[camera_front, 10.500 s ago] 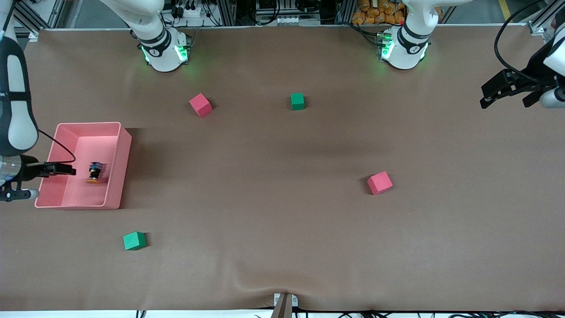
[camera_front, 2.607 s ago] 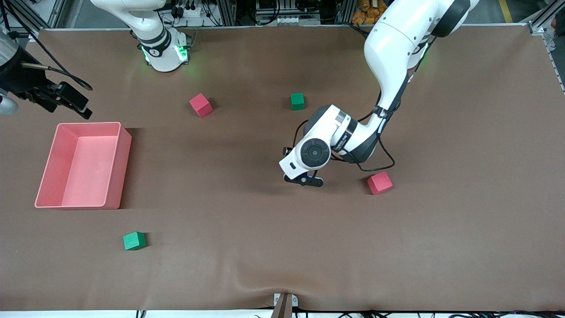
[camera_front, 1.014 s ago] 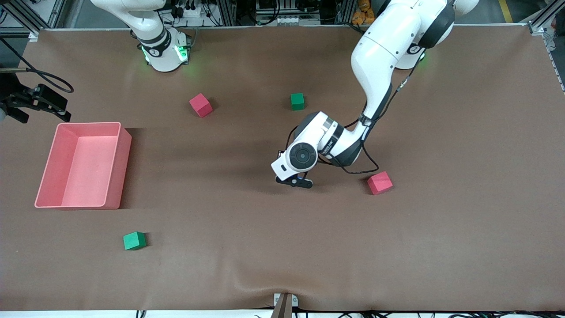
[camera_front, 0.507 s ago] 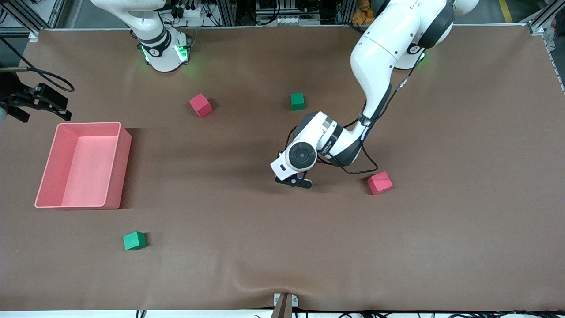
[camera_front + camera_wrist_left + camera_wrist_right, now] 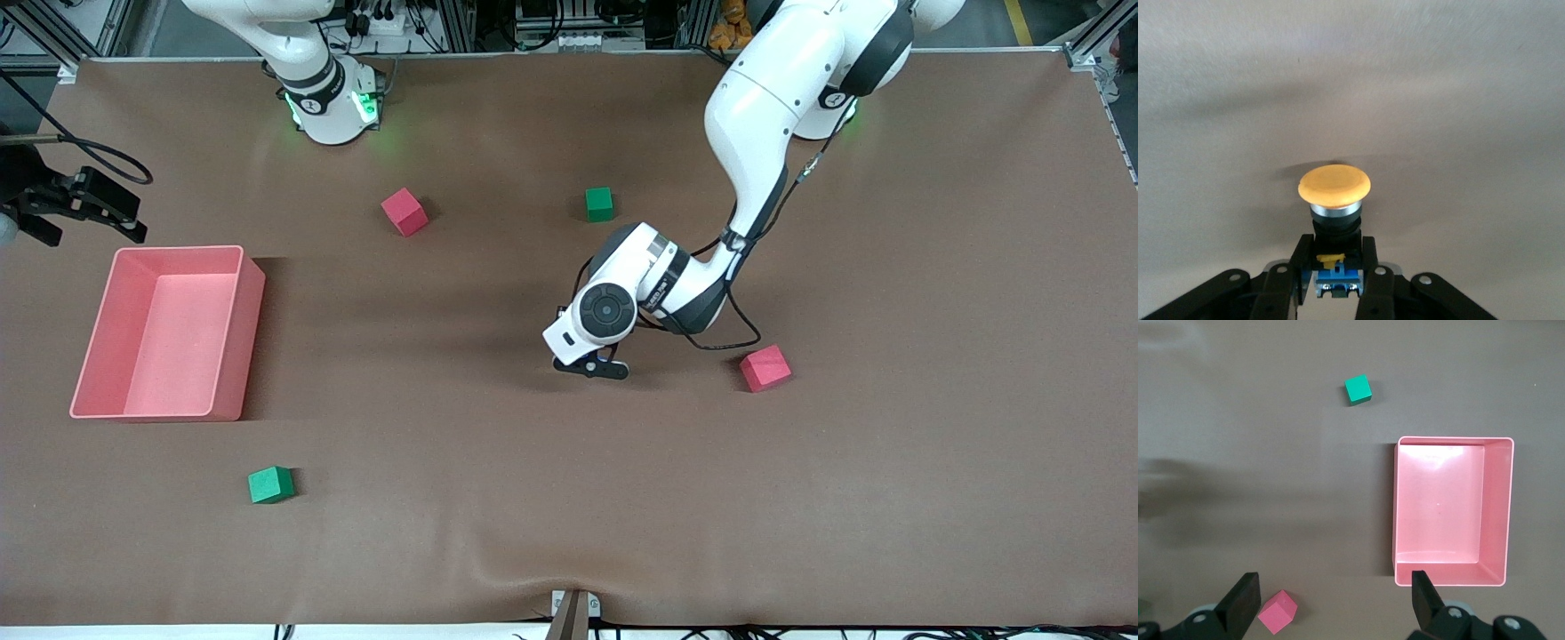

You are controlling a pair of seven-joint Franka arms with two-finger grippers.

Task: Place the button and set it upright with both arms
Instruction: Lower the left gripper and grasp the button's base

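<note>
Holding button [image 5: 1334, 200] by its body in left gripper [image 5: 1332, 275], clenched, low over mid counter [image 5: 498, 498], cap pointing away from wrist; placing step underway; next: set upright, then let go; right gripper [image 5: 1331, 603] wide, empty, waiting above pink bin [image 5: 1495, 513]

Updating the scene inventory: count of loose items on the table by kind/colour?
Red cubes: 2
Green cubes: 2
Pink bin: 1
Button: 1, held in the left gripper
Total: 6
</note>
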